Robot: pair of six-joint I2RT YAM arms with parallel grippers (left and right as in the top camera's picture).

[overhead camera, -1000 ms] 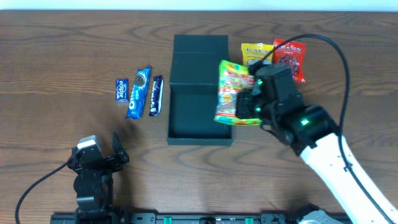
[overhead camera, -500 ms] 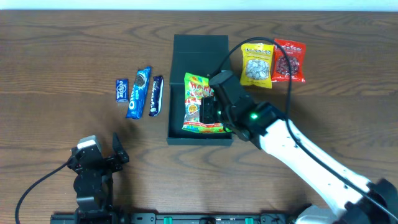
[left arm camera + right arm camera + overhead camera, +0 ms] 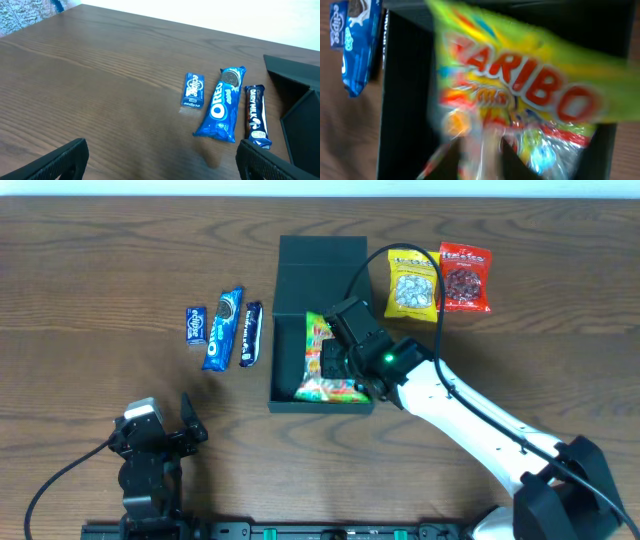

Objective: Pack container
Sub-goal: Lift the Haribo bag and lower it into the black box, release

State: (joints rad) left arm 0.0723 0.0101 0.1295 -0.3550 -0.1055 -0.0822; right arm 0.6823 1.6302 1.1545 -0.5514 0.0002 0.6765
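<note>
Brown wood-grain counter [image 3: 80,250] carries everything, and at its middle sits the container [image 3: 320,260], dark teal, its flap lid thrown back toward 12 o'clock and its cavity open upward. Reaching over that cavity from 4 o'clock is the right pincer [image 3: 340,358], which looks clamped on the Haribo bag [image 3: 322,387]; the right wrist view is blurred, so the exact bite is hard to read. The left pincer [image 3: 163,425] rests at 7 o'clock of the container, fingers spread wide and holding nothing. The bag is inside the walls but tilted, its lower end near the 6 o'clock wall. To place it well, I judge it should be lowered until it lies flat on the floor and kept toward one side wall before release, leaving room for the other snacks; letting go while it leans risks it tipping over the rim. Outside lie a yellow packet [image 3: 413,283] and a red packet [image 3: 465,278] at 2 o'clock, and at 9 o'clock an Oreo pack [image 3: 222,330], a Dairy Milk bar [image 3: 250,333] and a small blue packet [image 3: 197,326].
</note>
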